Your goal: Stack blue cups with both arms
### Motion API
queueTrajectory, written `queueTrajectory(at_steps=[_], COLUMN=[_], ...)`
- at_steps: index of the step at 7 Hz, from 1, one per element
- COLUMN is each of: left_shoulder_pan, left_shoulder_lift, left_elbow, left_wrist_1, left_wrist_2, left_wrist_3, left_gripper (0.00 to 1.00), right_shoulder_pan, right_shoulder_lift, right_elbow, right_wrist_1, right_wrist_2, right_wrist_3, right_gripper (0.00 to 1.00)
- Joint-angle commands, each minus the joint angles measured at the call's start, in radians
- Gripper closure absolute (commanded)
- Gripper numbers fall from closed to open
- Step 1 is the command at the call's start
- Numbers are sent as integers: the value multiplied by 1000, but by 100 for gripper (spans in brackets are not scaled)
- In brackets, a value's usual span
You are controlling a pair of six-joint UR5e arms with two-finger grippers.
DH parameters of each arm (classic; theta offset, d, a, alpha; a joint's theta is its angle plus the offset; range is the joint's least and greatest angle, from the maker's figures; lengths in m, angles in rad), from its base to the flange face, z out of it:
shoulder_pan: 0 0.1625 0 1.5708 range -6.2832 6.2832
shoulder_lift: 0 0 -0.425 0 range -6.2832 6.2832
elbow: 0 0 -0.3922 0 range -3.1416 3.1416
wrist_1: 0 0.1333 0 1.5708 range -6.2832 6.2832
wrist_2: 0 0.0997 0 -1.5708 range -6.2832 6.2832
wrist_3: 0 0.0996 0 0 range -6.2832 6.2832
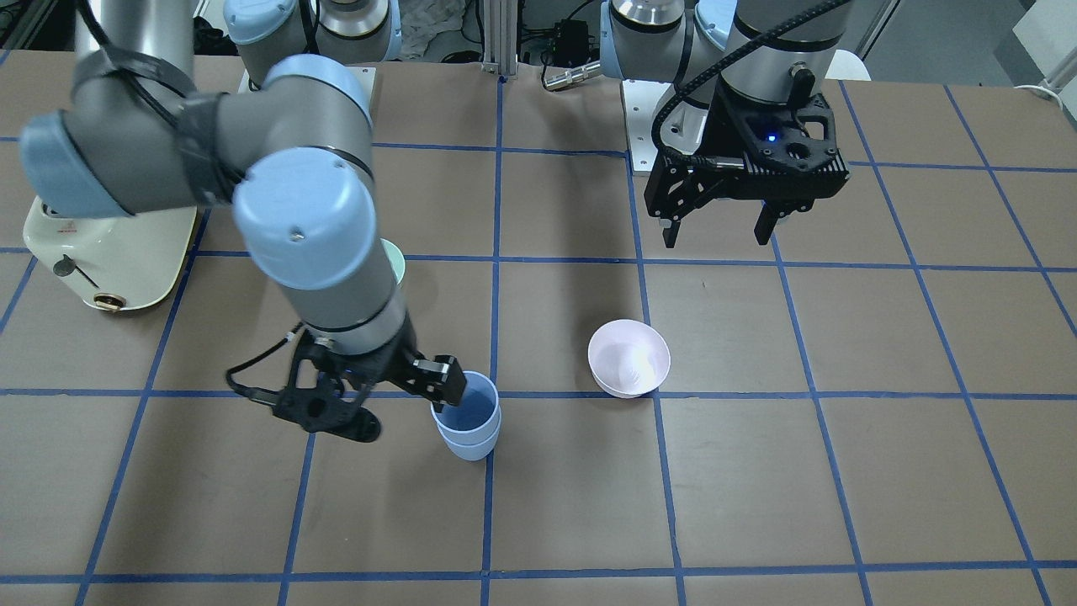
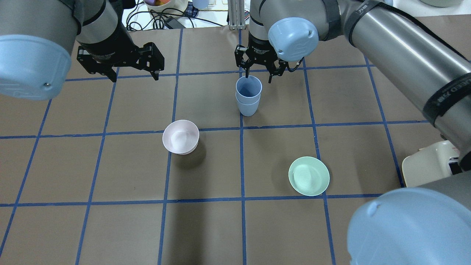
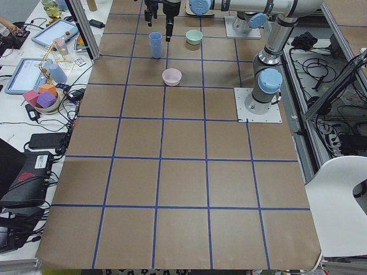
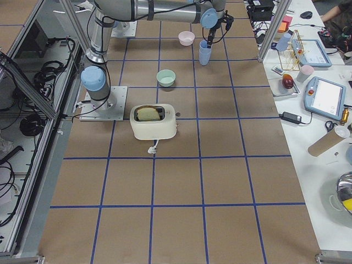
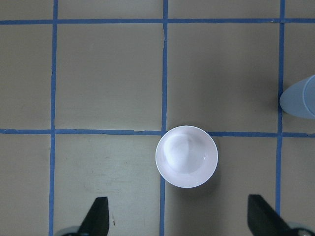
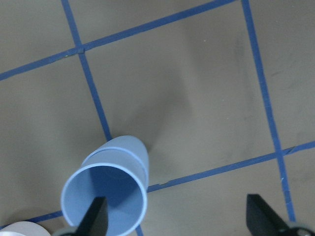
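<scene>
The two blue cups [image 2: 248,96] stand nested, one inside the other, upright on the table near its far middle. They also show in the front view [image 1: 468,418] and the right wrist view [image 6: 110,189]. My right gripper [image 2: 259,76] is open just above the stack. One finger [image 6: 96,219] is over the top cup's mouth, and the other [image 6: 261,219] is outside, well clear of the cup. It grips nothing. My left gripper [image 2: 135,76] is open and empty, raised above the table to the left, with the pink bowl below it.
A pale pink bowl [image 2: 180,137] sits left of centre. A mint-green bowl [image 2: 308,176] sits right of centre. A cream toaster [image 2: 430,163] stands at the right edge. The right arm's wrist [image 1: 294,210] hangs over the green bowl in the front view.
</scene>
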Motion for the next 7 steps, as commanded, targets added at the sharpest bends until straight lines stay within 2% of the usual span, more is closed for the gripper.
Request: queueTrajectory(at_steps=[1,3,4,5,7], left_shoulder_pan=[0,0,0,0,0], left_shoulder_lift=[-2,-2,0,0,0], left_elbow=[0,0,0,0,0], left_wrist_1=[0,0,0,0,0], left_wrist_2=[0,0,0,0,0], left_wrist_3=[0,-1,-1,0,-1], left_gripper=[0,0,0,0,0], right_shoulder_pan=[-131,-197,-207,-211,-210], right_shoulder_lift=[-82,-195,-259,-292,-390], right_elbow=[23,101,156,206,253], right_wrist_1=[105,151,164,163,178], right_wrist_2=[-4,-11,-15,-56,-58], right_wrist_3=[-233,-315,-343,-349,-354], right_gripper=[0,0,0,0,0])
